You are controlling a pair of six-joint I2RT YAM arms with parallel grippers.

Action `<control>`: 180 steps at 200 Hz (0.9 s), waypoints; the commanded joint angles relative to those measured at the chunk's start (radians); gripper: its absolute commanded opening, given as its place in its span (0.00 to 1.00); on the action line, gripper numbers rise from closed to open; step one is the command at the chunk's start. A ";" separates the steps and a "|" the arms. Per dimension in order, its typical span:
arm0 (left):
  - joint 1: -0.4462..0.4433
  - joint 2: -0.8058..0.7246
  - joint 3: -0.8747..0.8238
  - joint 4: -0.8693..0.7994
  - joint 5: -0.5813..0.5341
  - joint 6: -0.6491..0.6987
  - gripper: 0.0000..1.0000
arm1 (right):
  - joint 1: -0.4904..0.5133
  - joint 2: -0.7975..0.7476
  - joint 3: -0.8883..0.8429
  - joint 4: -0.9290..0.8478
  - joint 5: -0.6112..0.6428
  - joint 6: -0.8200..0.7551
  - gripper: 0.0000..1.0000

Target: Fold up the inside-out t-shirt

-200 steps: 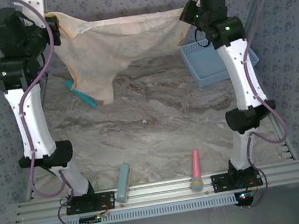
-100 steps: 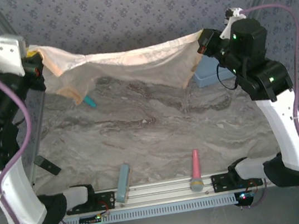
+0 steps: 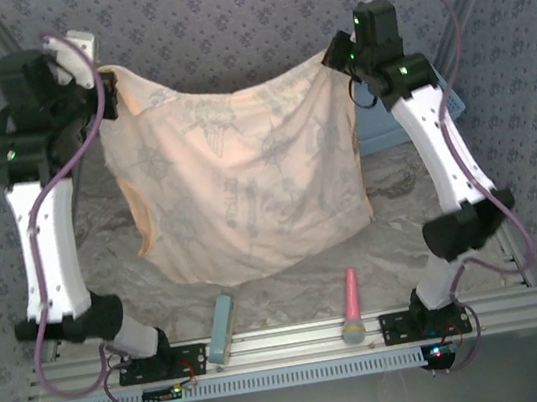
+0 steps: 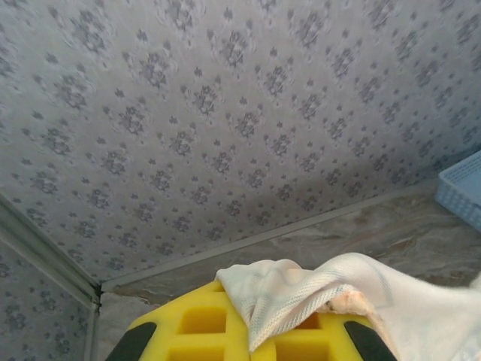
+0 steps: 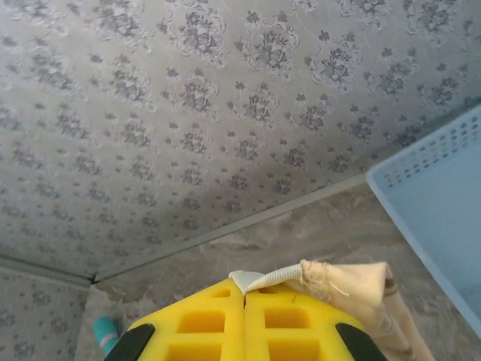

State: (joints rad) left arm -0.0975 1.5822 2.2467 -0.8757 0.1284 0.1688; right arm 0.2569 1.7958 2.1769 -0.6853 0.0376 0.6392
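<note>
The inside-out t-shirt (image 3: 239,170), peach-tan with a faded leafy print, hangs spread between both raised grippers, its lower edge reaching the marble table near the front. My left gripper (image 3: 107,83) is shut on its upper left corner. In the left wrist view, white ribbed cloth (image 4: 301,297) bunches over the closed yellow fingers (image 4: 203,323). My right gripper (image 3: 335,49) is shut on the upper right corner. The right wrist view shows a ribbed hem and peach cloth (image 5: 353,286) pinched between yellow fingers (image 5: 203,320) that meet.
A light blue basket (image 3: 379,129) stands at the back right, partly behind the shirt and right arm. A pale blue block (image 3: 221,329) and a pink-handled tool (image 3: 351,305) lie at the table's front edge. A teal object (image 5: 105,331) lies near the back wall.
Both arms swung back in and the shirt, earlier stretched as a narrow bunched band high up, now hangs open as a wide sheet down to the table.
</note>
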 commanded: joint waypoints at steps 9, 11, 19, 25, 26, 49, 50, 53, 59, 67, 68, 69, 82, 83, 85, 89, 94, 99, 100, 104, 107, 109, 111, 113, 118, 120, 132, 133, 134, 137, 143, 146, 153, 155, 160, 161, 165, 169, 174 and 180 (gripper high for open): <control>0.005 0.134 0.201 0.067 -0.008 0.014 0.00 | -0.056 0.241 0.399 -0.068 -0.094 0.002 0.00; 0.005 0.146 0.222 0.064 -0.008 0.015 0.00 | -0.059 0.261 0.433 -0.075 -0.098 0.003 0.00; 0.005 0.212 0.306 0.051 -0.005 0.014 0.00 | -0.071 0.334 0.557 -0.098 -0.122 0.012 0.00; 0.005 0.260 0.381 0.037 -0.003 0.012 0.00 | -0.081 0.383 0.643 -0.111 -0.134 0.024 0.00; 0.005 0.269 0.394 0.035 -0.003 0.011 0.00 | -0.083 0.391 0.655 -0.110 -0.136 0.027 0.00; 0.005 0.436 0.661 0.007 0.009 0.002 0.00 | -0.109 0.442 0.752 -0.075 -0.163 0.065 0.00; 0.004 0.440 0.670 0.009 0.009 0.002 0.00 | -0.109 0.440 0.750 -0.072 -0.163 0.066 0.00; 0.005 0.450 0.689 0.012 0.010 0.001 0.00 | -0.111 0.433 0.741 -0.061 -0.163 0.064 0.00; 0.006 0.460 0.703 0.028 0.011 0.002 0.00 | -0.112 0.415 0.717 -0.050 -0.161 0.056 0.00; 0.007 0.455 0.697 0.052 0.019 0.003 0.00 | -0.109 0.383 0.678 -0.040 -0.155 0.039 0.00; 0.007 0.453 0.694 0.054 0.021 0.003 0.00 | -0.109 0.380 0.672 -0.039 -0.154 0.037 0.00; 0.006 0.452 0.692 0.057 0.022 0.004 0.00 | -0.108 0.373 0.667 -0.038 -0.153 0.034 0.00; 0.007 0.420 0.650 0.082 0.036 0.014 0.00 | -0.101 0.314 0.599 -0.038 -0.146 0.006 0.00; 0.006 0.416 0.647 0.082 0.038 0.014 0.00 | -0.101 0.308 0.593 -0.038 -0.147 0.003 0.00; 0.007 0.410 0.639 0.084 0.041 0.016 0.00 | -0.099 0.296 0.581 -0.038 -0.147 0.000 0.00; 0.007 0.397 0.627 0.086 0.044 0.019 0.00 | -0.094 0.274 0.556 -0.040 -0.146 -0.001 0.00; 0.007 0.378 0.604 0.084 0.045 0.022 0.00 | -0.090 0.246 0.521 -0.037 -0.146 -0.002 0.00; 0.007 0.358 0.581 0.076 0.046 0.026 0.00 | -0.080 0.218 0.482 -0.035 -0.148 -0.002 0.00; 0.006 0.354 0.576 0.075 0.046 0.027 0.00 | -0.080 0.211 0.478 -0.035 -0.149 -0.002 0.00; 0.007 0.336 0.557 0.066 0.046 0.029 0.00 | -0.070 0.187 0.439 -0.033 -0.150 -0.033 0.00; 0.007 0.322 0.538 0.057 0.045 0.029 0.00 | -0.065 0.167 0.410 -0.029 -0.151 -0.042 0.00; 0.007 0.315 0.523 0.049 0.045 0.030 0.00 | -0.060 0.155 0.390 -0.028 -0.148 -0.047 0.00; 0.006 0.302 0.513 0.042 0.045 0.030 0.00 | -0.053 0.141 0.369 -0.027 -0.145 -0.050 0.00; 0.006 0.289 0.495 0.036 0.042 0.029 0.00 | -0.047 0.127 0.348 -0.024 -0.143 -0.053 0.00; 0.005 0.259 0.446 0.018 0.037 0.025 0.00 | -0.032 0.091 0.290 -0.016 -0.135 -0.061 0.00; 0.005 0.244 0.423 0.012 0.035 0.022 0.00 | -0.025 0.077 0.264 -0.012 -0.131 -0.062 0.00; 0.005 0.139 0.223 0.013 0.034 0.001 0.00 | 0.017 -0.013 0.089 0.034 -0.103 -0.078 0.00; 0.005 0.128 0.199 0.015 0.034 0.001 0.00 | 0.021 -0.022 0.073 0.039 -0.101 -0.079 0.00; 0.004 0.118 0.176 0.017 0.034 -0.001 0.00 | 0.024 -0.031 0.056 0.045 -0.100 -0.080 0.00; 0.002 0.087 0.112 0.032 0.034 -0.009 0.00 | 0.035 -0.056 0.005 0.059 -0.092 -0.083 0.00; 0.000 0.011 -0.045 0.075 0.034 -0.026 0.00 | 0.051 -0.095 -0.081 0.078 -0.080 -0.087 0.00; -0.002 -0.028 -0.126 0.102 0.035 -0.035 0.00 | 0.062 -0.120 -0.135 0.103 -0.069 -0.086 0.00; -0.006 -0.124 -0.322 0.175 0.036 -0.059 0.00 | 0.077 -0.173 -0.260 0.141 -0.052 -0.073 0.00; -0.007 -0.148 -0.377 0.187 0.036 -0.066 0.00 | 0.080 -0.188 -0.296 0.150 -0.051 -0.068 0.00; -0.011 -0.218 -0.505 0.254 0.037 -0.087 0.00 | 0.086 -0.222 -0.380 0.172 -0.053 -0.053 0.00; -0.011 -0.231 -0.529 0.264 0.038 -0.093 0.00 | 0.086 -0.228 -0.400 0.177 -0.054 -0.050 0.00; -0.013 -0.283 -0.621 0.299 0.042 -0.120 0.00 | 0.091 -0.253 -0.469 0.191 -0.056 -0.035 0.00; -0.013 -0.330 -0.706 0.327 0.048 -0.146 0.00 | 0.094 -0.279 -0.536 0.201 -0.053 -0.021 0.00; -0.014 -0.385 -0.804 0.353 0.058 -0.179 0.00 | 0.100 -0.305 -0.618 0.209 -0.049 0.012 0.00; -0.017 -0.443 -0.905 0.368 0.073 -0.226 0.00 | 0.106 -0.336 -0.714 0.223 -0.049 0.042 0.00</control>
State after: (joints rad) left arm -0.1032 1.3315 1.6943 -0.6758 0.1520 0.1013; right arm 0.3595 1.5387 1.7569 -0.5434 -0.0586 0.6025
